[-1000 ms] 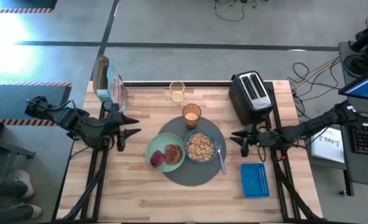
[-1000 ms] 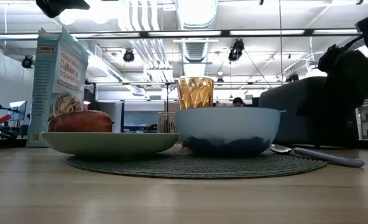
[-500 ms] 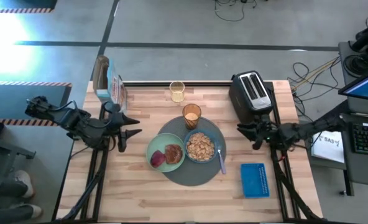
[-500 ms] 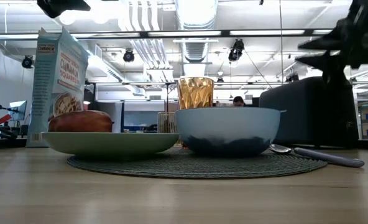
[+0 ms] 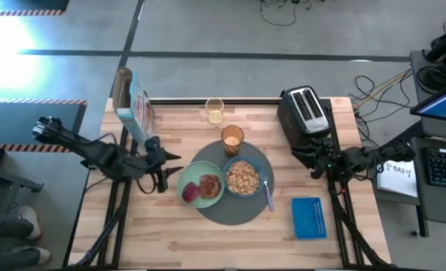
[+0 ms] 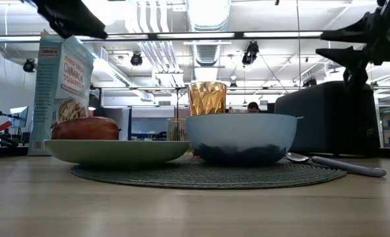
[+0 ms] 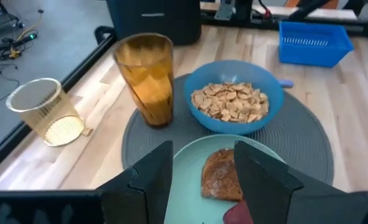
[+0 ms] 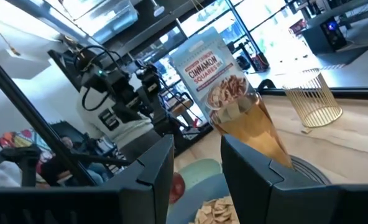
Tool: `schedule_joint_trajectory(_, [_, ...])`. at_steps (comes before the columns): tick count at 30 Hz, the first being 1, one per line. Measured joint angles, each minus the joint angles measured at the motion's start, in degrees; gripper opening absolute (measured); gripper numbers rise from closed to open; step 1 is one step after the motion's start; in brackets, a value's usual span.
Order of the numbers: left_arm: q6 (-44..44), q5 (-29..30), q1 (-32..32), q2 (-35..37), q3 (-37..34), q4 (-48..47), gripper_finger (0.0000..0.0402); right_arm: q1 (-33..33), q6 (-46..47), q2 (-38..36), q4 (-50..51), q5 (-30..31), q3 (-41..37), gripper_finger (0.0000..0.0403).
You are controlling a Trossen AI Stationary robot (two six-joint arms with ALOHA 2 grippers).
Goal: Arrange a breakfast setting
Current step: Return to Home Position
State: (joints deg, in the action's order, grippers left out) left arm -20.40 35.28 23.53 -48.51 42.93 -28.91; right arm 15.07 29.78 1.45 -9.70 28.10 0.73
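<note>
A round dark-grey mat [image 5: 230, 207] lies at the table's middle. On it stand a pale-green plate [image 5: 196, 179] with a toast slice [image 5: 210, 184] and red fruit [image 5: 190, 193], a blue bowl [image 5: 242, 178] of brown cereal [image 7: 230, 102], and a spoon [image 5: 268, 194] by the bowl's right. The amber tumbler [image 5: 232, 139] stands at the mat's far edge. My left gripper [image 5: 170, 167] hovers open just left of the plate; the left wrist view [image 7: 202, 152] shows it over the plate's rim. My right gripper [image 5: 304, 158] is open in the air beside the toaster.
A black-and-silver toaster [image 5: 306, 113] stands at the far right. A blue slotted basket [image 5: 309, 217] lies near the right front. A cereal box [image 5: 132, 102] stands at the far left corner, and a small pale wire cup [image 5: 215, 111] at the far edge.
My left gripper has gone toward the table's right and near edge, up to the plate's left rim, and has come lower. My right gripper has risen, staying next to the toaster. The setting has stayed in place.
</note>
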Motion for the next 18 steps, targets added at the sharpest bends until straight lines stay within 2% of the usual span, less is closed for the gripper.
schedule_joint_trajectory(10, [6.1,-2.4,-0.4,-1.2,-11.3,21.3,0.0155,0.0,0.0,2.2,0.1,0.0,0.0,0.0123])
schedule_joint_trajectory(18, [4.5,-2.4,-2.1,-0.5,-16.7,23.5,0.0155,0.0,0.0,2.5,0.1,0.0,0.0,0.0123])
